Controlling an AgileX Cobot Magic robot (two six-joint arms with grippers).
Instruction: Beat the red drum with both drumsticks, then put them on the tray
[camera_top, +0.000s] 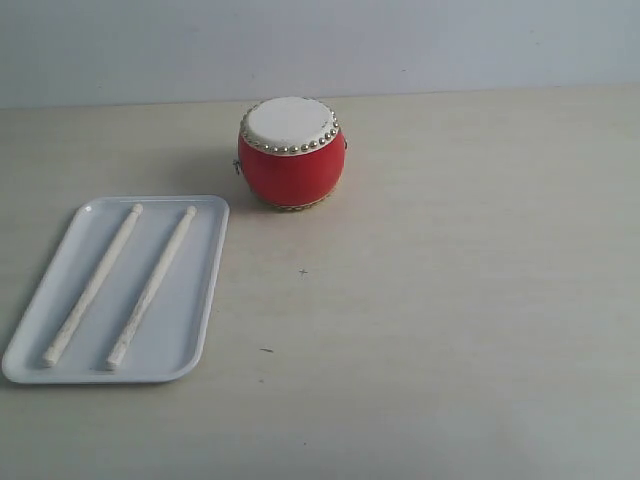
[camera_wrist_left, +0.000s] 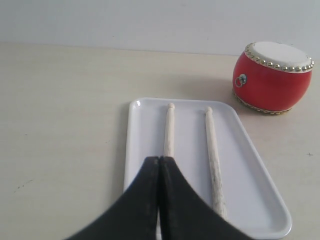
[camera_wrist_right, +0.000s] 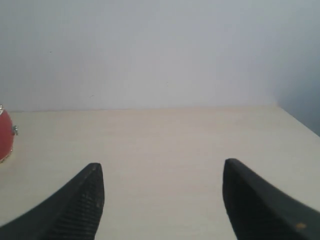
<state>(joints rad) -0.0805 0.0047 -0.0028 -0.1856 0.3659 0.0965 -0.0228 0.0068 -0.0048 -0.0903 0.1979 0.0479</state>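
Left wrist view shows the left end effector (camera_wrist_left: 159, 161) fully closed, its two dark fingers pressed together tip to tip with nothing between them. It is held up short of the tray (camera_wrist_left: 192, 150). One drumstick (camera_wrist_left: 169, 130) runs straight away from the joined tips, with its near end hidden behind them; whether the fingers touch it I cannot tell. The other drumstick (camera_wrist_left: 213, 150) lies just beside the first, almost parallel, and also inside the tray. The drum (camera_wrist_left: 272, 80) stands on the bench (camera_wrist_left: 65, 125) beyond the tray's far corner, well apart from the fingers.

Right wrist view shows the right end effector (camera_wrist_right: 162, 167) spread wide and holding nothing — only bench surface shows between its fingers. A red sliver of the drum (camera_wrist_right: 4, 132) shows at the picture's edge, well off to one side of the fingers.

Exterior view places the tray (camera_top: 200, 290) at the lower left of the frame. Both sticks rest in it lengthwise, side by side and not touching each other. The drum (camera_top: 292, 165) stands upright at upper centre, near the tray's upper right corner but apart from it.
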